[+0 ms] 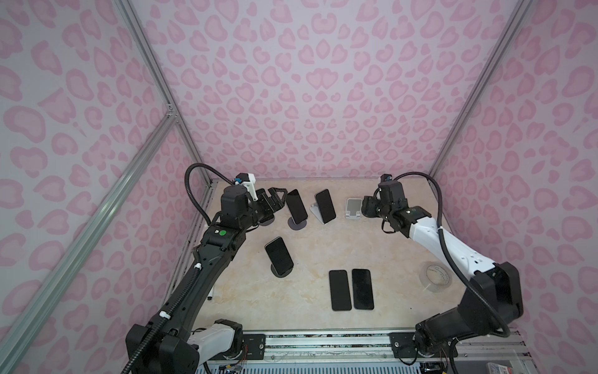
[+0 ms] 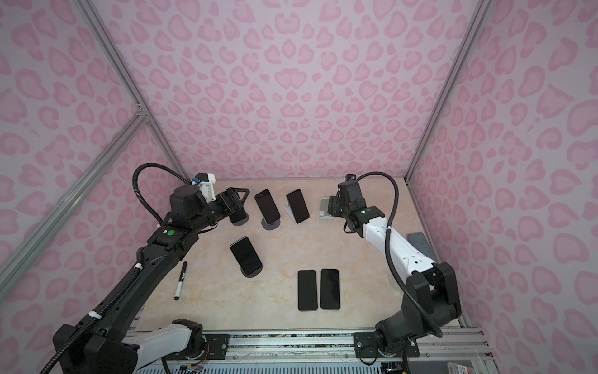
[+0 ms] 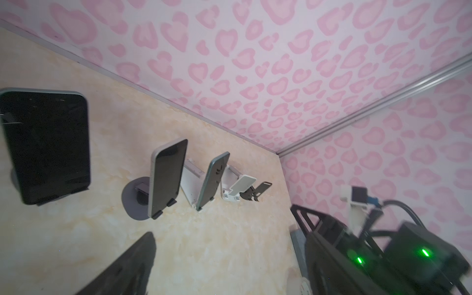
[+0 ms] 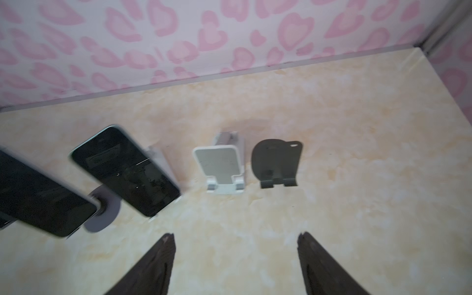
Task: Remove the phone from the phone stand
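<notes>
Two flat phones (image 1: 340, 290) lie side by side on the near part of the table (image 1: 291, 314), so you can count two removals as done. Behind them a near phone (image 1: 279, 255) leans on its round stand (image 1: 283, 274), not yet lifted. In the back row a middle phone (image 1: 296, 205) and a white-stand phone (image 1: 325, 206) are propped too, and a fourth seems to sit under the left gripper (image 2: 235, 201), whose jaws stand apart and empty. At the row's right end the empty white stand (image 4: 222, 163) and empty black stand (image 4: 277, 161) match your two finished removals. The right gripper (image 4: 236, 234) hangs near the white one, jaws wide, holding nothing. Your likely next target, the white-stand phone, stands just to its left, past that bare stand.
</notes>
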Motion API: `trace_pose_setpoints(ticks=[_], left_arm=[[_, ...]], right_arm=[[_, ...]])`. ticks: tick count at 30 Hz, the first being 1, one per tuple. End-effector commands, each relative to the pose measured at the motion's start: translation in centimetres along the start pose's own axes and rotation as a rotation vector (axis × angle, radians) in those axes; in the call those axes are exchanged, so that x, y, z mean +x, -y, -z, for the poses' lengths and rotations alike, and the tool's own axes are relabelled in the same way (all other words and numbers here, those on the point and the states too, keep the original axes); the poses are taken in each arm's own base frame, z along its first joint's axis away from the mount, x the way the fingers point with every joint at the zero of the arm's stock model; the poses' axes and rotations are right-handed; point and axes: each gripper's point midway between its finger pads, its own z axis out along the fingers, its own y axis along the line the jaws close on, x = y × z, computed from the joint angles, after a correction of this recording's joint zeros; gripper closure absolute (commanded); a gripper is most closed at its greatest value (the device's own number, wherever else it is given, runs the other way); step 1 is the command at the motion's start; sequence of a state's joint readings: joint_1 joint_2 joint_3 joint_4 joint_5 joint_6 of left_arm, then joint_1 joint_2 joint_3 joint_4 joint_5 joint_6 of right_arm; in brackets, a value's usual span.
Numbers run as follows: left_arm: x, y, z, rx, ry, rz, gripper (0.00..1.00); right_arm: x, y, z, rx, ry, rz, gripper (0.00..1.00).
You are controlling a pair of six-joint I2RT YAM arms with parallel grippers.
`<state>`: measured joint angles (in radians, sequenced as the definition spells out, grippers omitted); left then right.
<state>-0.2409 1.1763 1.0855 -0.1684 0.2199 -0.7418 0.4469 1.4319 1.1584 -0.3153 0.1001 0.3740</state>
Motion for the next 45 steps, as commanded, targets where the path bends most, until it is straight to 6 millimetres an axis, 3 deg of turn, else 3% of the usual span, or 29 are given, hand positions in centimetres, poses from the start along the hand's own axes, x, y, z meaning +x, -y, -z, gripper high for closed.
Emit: trace_pose_setpoints(ticks=[1, 5, 9, 14, 17, 22, 28, 29, 34, 43, 45], left_arm=[[-1.9, -2.5, 0.7, -0.101, 0.095, 0.051, 0.06], [-3.5, -4.5, 1.5, -0.132, 0.137, 0.145, 0.06], [-4.2, -5.8, 1.7, -0.15, 0.158, 0.175, 0.06], [-3.9, -7.2, 0.6, -0.165, 0.119, 0.216, 0.06], [-3.7, -7.9, -0.1, -0.168, 0.082, 0.24, 0.07], [-3.9, -8.2, -0.1, -0.165, 0.076, 0.258, 0.08], [-4.4, -9.0, 0.3, -0.202, 0.109, 0.24, 0.08], [-4.5, -9.0, 0.4, -0.2, 0.11, 0.238, 0.08], [-4.5, -8.5, 0.3, -0.178, 0.101, 0.222, 0.08], [-4.1, -8.5, -0.5, -0.159, 0.068, 0.231, 0.08], [-4.1, -8.4, -0.4, -0.155, 0.068, 0.23, 0.08]], right_arm=[[2.1, -5.1, 2.8, -0.13, 0.025, 0.09, 0.19], [5.9, -10.8, 6.2, -0.193, 0.035, 0.239, 0.16], [8.5, -15.9, 7.8, -0.293, 0.027, 0.284, 0.12], [10.4, -22.0, 8.1, -0.341, 0.026, 0.405, 0.09], [11.1, -24.7, 8.0, -0.317, 0.027, 0.525, 0.09], [12.9, -28.2, 7.5, -0.372, -0.002, 0.563, 0.06], [14.5, -29.5, 6.3, -0.416, -0.064, 0.57, 0.02], [13.4, -30.1, 6.6, -0.433, -0.05, 0.544, 0.02], [12.9, -30.9, 5.8, -0.522, -0.07, 0.495, 0.02], [15.6, -31.4, 3.5, -0.556, -0.115, 0.552, 0.02], [14.4, -32.2, 3.7, -0.564, -0.081, 0.539, 0.02]])
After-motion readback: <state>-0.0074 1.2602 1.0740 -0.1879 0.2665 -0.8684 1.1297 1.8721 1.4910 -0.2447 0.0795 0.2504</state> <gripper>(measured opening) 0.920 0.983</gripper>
